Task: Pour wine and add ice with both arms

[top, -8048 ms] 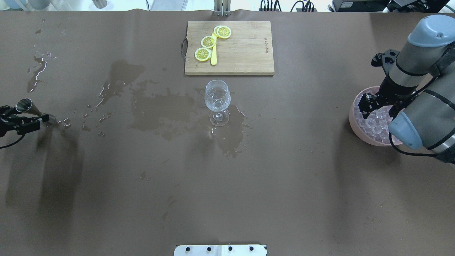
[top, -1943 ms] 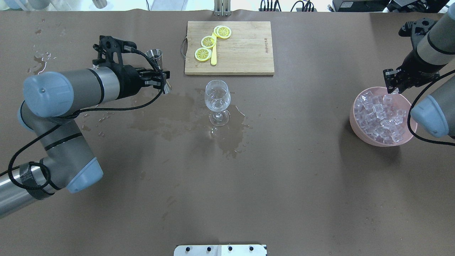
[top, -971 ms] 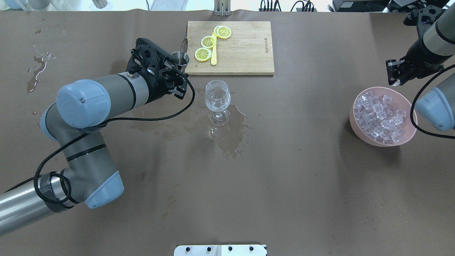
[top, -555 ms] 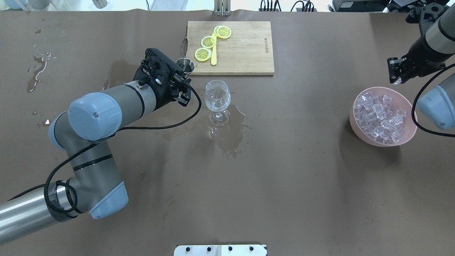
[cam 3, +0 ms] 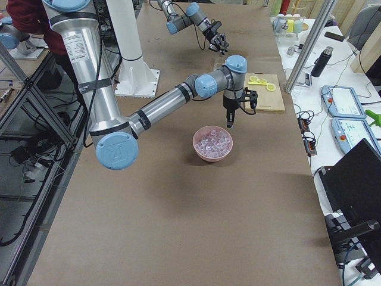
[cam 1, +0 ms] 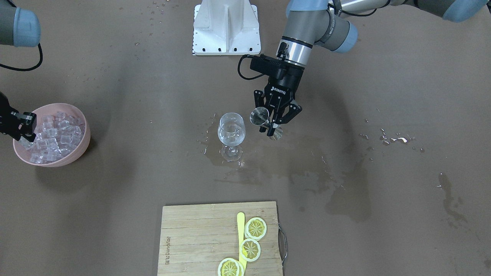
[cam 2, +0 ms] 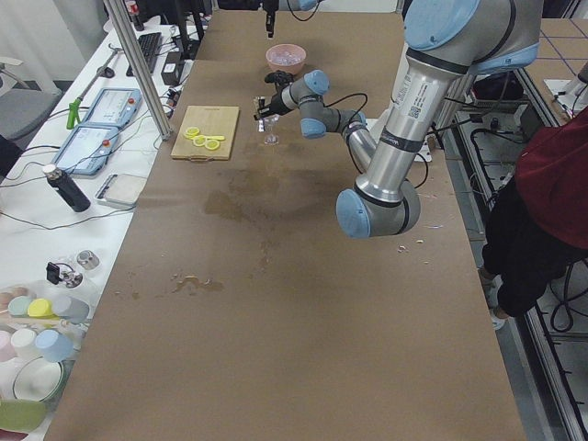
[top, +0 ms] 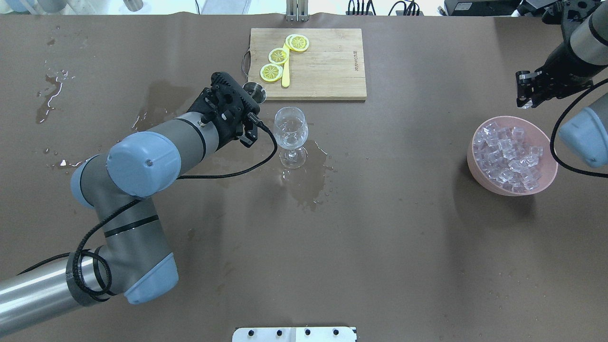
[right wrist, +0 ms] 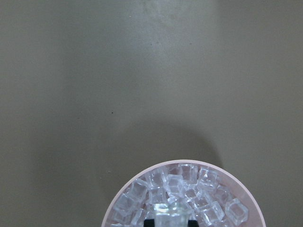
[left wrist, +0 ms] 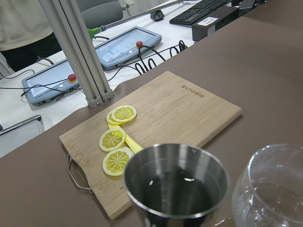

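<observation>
beside the wine glass, left gripper clamps a jigger of wine; right gripper pinches an ice cube above the bowl. tipping short of the rim would spill.

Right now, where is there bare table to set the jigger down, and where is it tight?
Bare: the stretch between the wine glass and the pink ice bowl, and the near half toward the base plate. Tight: the gap between cutting board and glass, where the left claw holds the jigger. Wet patches ring the glass foot.
</observation>
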